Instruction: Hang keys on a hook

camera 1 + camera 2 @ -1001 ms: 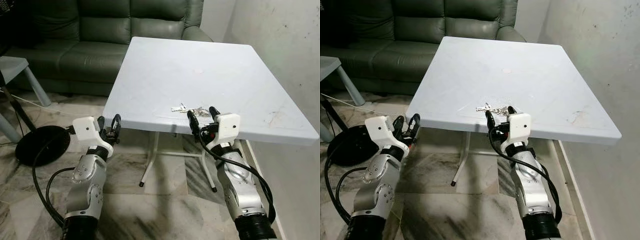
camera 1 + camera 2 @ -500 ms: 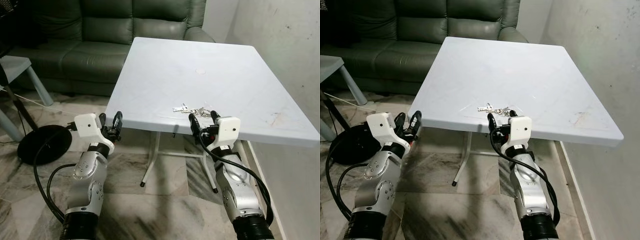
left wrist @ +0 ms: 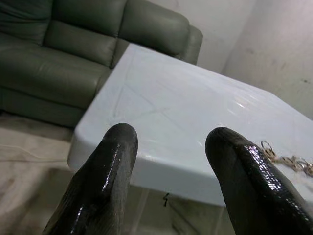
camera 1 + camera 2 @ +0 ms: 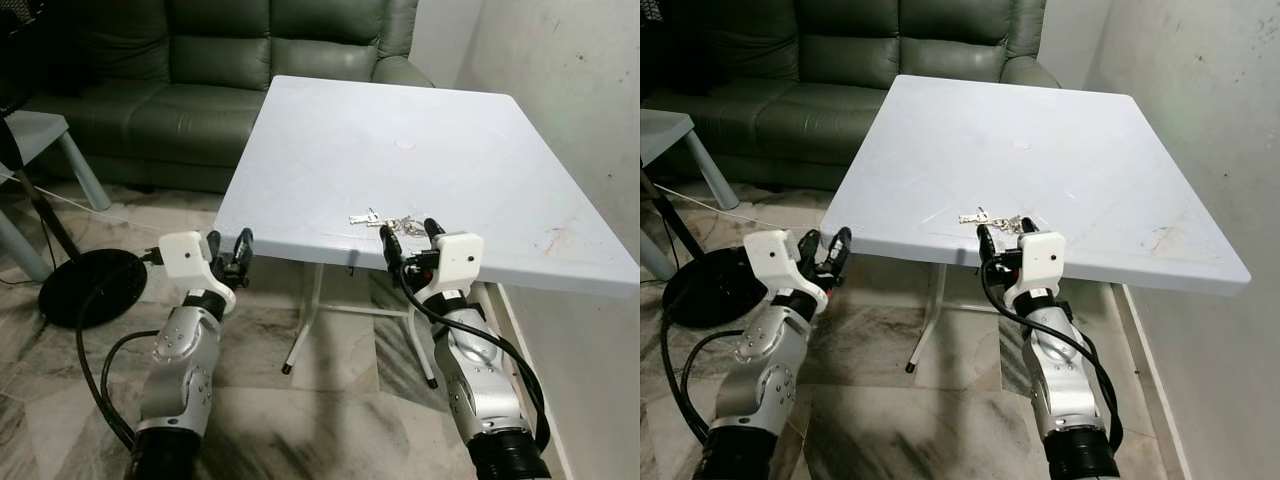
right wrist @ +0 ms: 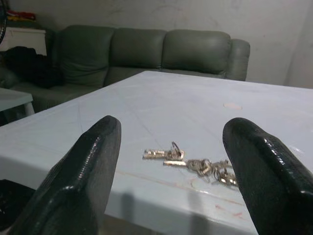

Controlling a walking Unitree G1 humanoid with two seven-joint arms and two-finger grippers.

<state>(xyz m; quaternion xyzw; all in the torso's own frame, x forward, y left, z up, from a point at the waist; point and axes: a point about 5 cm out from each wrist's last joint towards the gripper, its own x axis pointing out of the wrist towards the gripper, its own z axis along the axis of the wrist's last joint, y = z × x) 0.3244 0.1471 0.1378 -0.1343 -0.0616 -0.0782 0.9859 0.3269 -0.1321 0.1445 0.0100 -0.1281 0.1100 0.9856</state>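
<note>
The keys [image 4: 387,219] lay on the table [image 4: 330,150], near its front edge. The right gripper [image 4: 409,236] hung at that edge just short of the keys, its jaws spread wide and empty. The left gripper [image 4: 229,249] stood off the table's front left corner, jaws apart, touching nothing.

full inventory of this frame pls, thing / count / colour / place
keys: 1 bunch, silver, near front edge of table
table: 1, white, ahead of robot
sofa: 1, dark green, behind table
side table: 1, pale grey, far left
round base: 1, black, floor at left
left hand: 1, black fingers, open, at table's front left corner
right hand: 1, black fingers, open, at table's front edge, just short of keys
</note>
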